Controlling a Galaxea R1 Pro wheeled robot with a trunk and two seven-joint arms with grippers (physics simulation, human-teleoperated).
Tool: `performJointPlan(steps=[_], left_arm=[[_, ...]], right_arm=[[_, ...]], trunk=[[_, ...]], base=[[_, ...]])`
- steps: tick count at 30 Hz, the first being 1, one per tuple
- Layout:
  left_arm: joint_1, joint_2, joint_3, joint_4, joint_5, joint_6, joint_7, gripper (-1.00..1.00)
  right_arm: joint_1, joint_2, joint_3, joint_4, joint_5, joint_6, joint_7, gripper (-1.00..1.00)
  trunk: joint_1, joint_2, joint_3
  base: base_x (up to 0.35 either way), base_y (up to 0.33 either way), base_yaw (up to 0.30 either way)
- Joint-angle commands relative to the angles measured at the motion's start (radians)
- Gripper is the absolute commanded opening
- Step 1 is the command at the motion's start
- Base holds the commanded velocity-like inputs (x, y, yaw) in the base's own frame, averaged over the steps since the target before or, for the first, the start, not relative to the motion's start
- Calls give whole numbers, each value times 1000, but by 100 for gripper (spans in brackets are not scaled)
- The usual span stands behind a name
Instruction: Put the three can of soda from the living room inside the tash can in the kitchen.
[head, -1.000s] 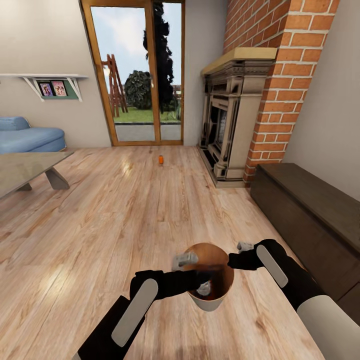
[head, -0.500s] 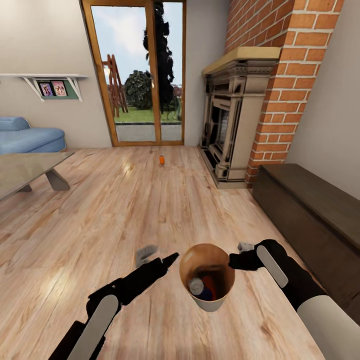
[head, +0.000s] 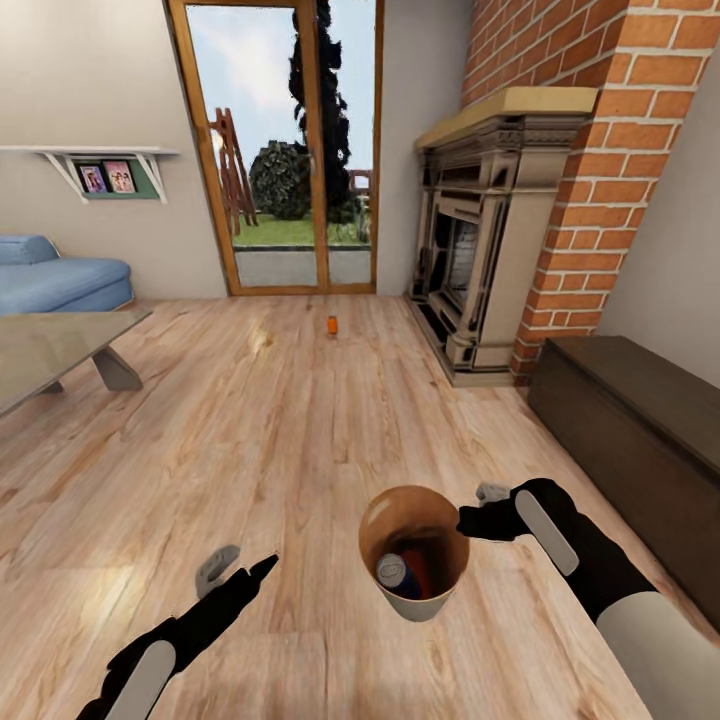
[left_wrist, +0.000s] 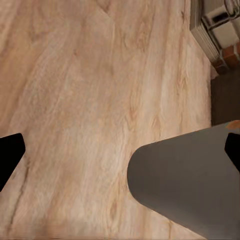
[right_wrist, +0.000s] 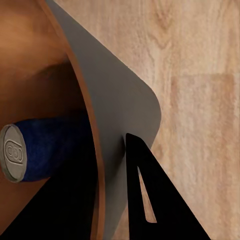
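Observation:
The pale grey trash can (head: 414, 603) hangs just above the wood floor, its brown inside facing up. My right gripper (head: 478, 508) is shut on its rim, one finger (right_wrist: 150, 200) outside the wall (right_wrist: 120, 115) and the other inside. A dark blue soda can (head: 392, 572) (right_wrist: 45, 147) lies in the bin beside an orange one (head: 419, 570). A third, orange can (head: 332, 325) stands far off on the floor by the glass doors. My left gripper (head: 225, 570) is open and empty, left of the bin (left_wrist: 190, 185).
The red-brick fireplace (head: 480, 260) and a long dark wooden cabinet (head: 640, 420) line the right side. A glass coffee table (head: 55, 345) and blue sofa (head: 60, 275) are at the left. Open wood floor stretches to the glass doors (head: 290, 150).
My left gripper has drawn out of the bin and swung back to the left, leaving the blue can inside. The view has shifted slightly; the right gripper kept its hold.

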Motion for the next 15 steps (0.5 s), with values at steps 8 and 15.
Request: performJointPlan(steps=[8, 15], left_arm=[[0, -8, -55, 41, -78, 43, 127, 100], [41, -21, -88, -87, -160, 75, 589, 100]], right_arm=[[48, -15, 2, -188, -15, 0, 3, -100], [71, -11, -10, -236, 75, 0, 2, -100]], trunk=[[0, 0, 0], [0, 0, 0]], base=[[319, 145, 0], [292, 201, 0]])
